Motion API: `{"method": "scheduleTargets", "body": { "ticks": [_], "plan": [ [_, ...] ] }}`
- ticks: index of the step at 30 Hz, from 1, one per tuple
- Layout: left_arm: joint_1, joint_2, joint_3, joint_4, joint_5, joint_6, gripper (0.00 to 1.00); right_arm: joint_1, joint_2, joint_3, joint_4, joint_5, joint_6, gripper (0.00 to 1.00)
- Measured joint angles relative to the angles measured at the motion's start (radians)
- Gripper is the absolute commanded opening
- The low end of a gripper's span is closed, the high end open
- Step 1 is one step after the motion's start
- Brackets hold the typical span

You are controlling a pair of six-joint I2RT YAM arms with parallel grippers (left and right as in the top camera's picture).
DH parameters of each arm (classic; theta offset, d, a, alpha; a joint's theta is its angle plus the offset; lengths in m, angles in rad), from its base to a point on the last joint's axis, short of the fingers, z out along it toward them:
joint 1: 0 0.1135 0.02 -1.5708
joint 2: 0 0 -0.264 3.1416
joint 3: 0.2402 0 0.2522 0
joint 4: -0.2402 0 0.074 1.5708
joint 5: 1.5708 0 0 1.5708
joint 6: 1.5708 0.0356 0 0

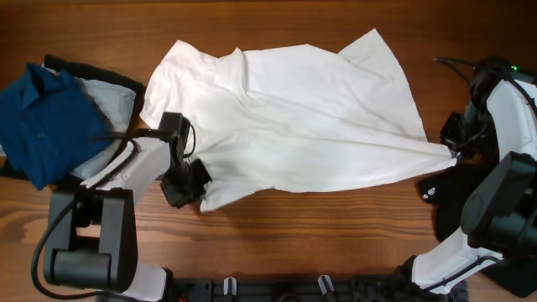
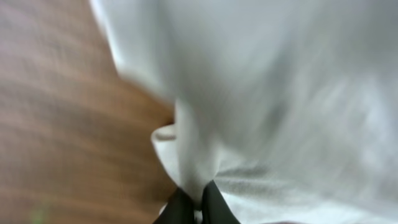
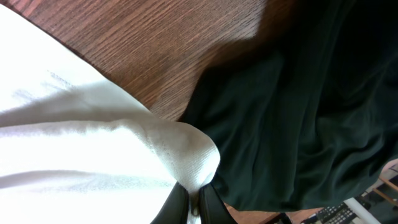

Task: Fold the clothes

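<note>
A large white T-shirt (image 1: 285,117) lies spread across the middle of the wooden table, print not showing. My left gripper (image 1: 200,180) is shut on its lower left edge; in the left wrist view a pinched fold of white T-shirt (image 2: 261,112) rises from the left gripper (image 2: 198,204). My right gripper (image 1: 453,157) is shut on the shirt's right corner, pulled to a point. In the right wrist view the right gripper (image 3: 194,208) pinches a white T-shirt bunch (image 3: 93,155). A blue shirt (image 1: 42,122) lies at the far left on a pale grey-blue garment (image 1: 113,101).
A black garment (image 3: 311,106) lies on the table at the right, under and beside my right gripper; it shows as the black garment (image 1: 449,197) in the overhead view. A black cloth edge (image 1: 92,71) peeks out behind the pile at the left.
</note>
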Motion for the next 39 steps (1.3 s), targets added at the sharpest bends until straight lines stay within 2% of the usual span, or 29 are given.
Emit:
{"method": "scheduleTargets", "body": {
  "ticks": [4, 5, 7, 8, 14, 22, 26, 28, 30, 35, 39],
  "plan": [
    [-0.006, 0.0, -0.017, -0.188, 0.227, 0.04, 0.04, 0.0, 0.0, 0.0, 0.001, 0.0, 0.0, 0.04],
    [-0.011, 0.0, -0.018, -0.22, 0.285, 0.063, 0.09, 0.0, 0.0, 0.0, 0.001, 0.0, 0.0, 0.04],
    [-0.016, 0.0, -0.018, -0.252, 0.355, 0.098, 0.35, 0.0, 0.0, 0.0, 0.001, 0.0, 0.0, 0.04],
    [-0.016, 0.0, -0.018, -0.252, 0.367, 0.115, 0.4, 0.0, 0.0, 0.0, 0.001, 0.0, 0.0, 0.04],
    [-0.016, 0.0, -0.018, -0.203, 0.266, 0.101, 0.41, 0.0, 0.0, 0.0, 0.001, 0.0, 0.0, 0.05],
    [-0.016, 0.0, -0.018, -0.074, -0.051, -0.017, 0.39, 0.0, 0.0, 0.0, 0.001, 0.0, 0.0, 0.04],
    [-0.018, -0.003, -0.021, -0.041, -0.08, -0.035, 0.4, 0.0, 0.0, 0.0, 0.001, 0.0, 0.0, 0.04],
    [-0.018, -0.025, -0.039, -0.006, -0.081, -0.048, 0.25, 0.0, 0.0, 0.0, 0.001, 0.0, 0.0, 0.04],
    [-0.018, -0.039, -0.053, 0.011, -0.082, -0.063, 0.05, 0.0, 0.0, 0.0, 0.001, 0.0, 0.0, 0.04],
    [-0.02, -0.055, -0.064, 0.058, -0.057, -0.063, 0.04, 0.0, 0.0, 0.0, 0.0, 0.0, 0.0, 0.04],
    [-0.014, -0.058, -0.049, 0.004, -0.07, -0.018, 0.04, 0.0, 0.0, 0.0, -0.002, -0.047, -0.024, 0.04]
  ]
}}
